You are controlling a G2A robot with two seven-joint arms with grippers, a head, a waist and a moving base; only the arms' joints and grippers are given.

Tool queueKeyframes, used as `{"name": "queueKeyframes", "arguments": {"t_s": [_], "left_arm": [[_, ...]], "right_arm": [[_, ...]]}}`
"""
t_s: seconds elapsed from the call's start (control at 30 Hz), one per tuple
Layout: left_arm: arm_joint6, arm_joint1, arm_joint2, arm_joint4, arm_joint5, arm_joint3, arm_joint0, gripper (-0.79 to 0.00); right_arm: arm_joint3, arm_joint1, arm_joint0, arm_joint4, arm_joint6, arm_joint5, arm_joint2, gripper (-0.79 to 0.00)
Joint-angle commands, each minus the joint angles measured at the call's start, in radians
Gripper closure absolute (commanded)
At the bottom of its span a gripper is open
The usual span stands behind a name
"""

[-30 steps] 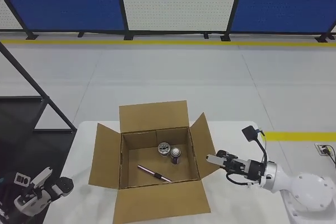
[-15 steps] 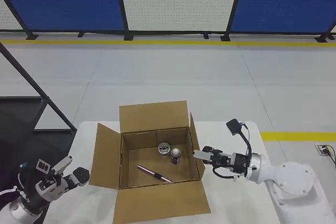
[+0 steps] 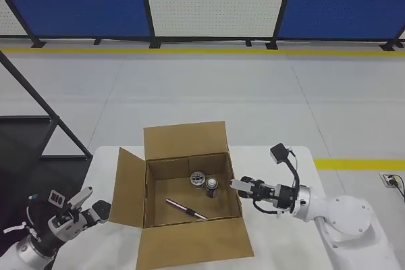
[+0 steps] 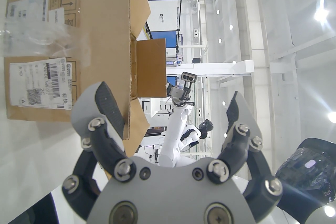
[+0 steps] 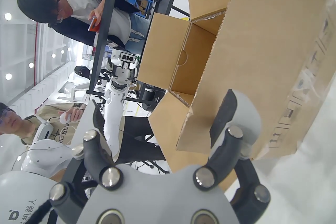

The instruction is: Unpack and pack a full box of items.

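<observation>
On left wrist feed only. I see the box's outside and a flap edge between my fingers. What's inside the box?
Observer: Top view shows three things on the floor of the box: a pen, a small round can and a dark bottle.
Operator: Packed together?
Observer: The can and bottle stand side by side near the back wall. The pen lies alone, diagonal, nearer the front.
Operator: Right arm?
Observer: The right gripper is at the opposite side flap. Its fingers are open with the flap edge between them, not clamped.
</observation>
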Motion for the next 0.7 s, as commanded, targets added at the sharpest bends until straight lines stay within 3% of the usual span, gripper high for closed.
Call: {"name": "queueKeyframes", "arguments": {"t_s": [0.0, 0.27, 0.67], "left_arm": [[0.007, 0.001, 0.018, 0.004, 0.009, -0.006, -0.013, -0.785], [0.034, 0.002, 0.114, 0.025, 0.056, -0.001, -0.087, -0.785], [0.112, -0.008, 0.331, 0.080, 0.118, 0.149, -0.269, -0.785]], "right_arm": [[0.016, -0.001, 0.008, 0.023, 0.005, -0.010, -0.012, -0.785], [0.091, -0.007, 0.047, 0.091, -0.012, -0.045, -0.081, -0.785], [0.223, -0.034, 0.107, 0.090, -0.176, -0.043, -0.224, -0.785]]}}
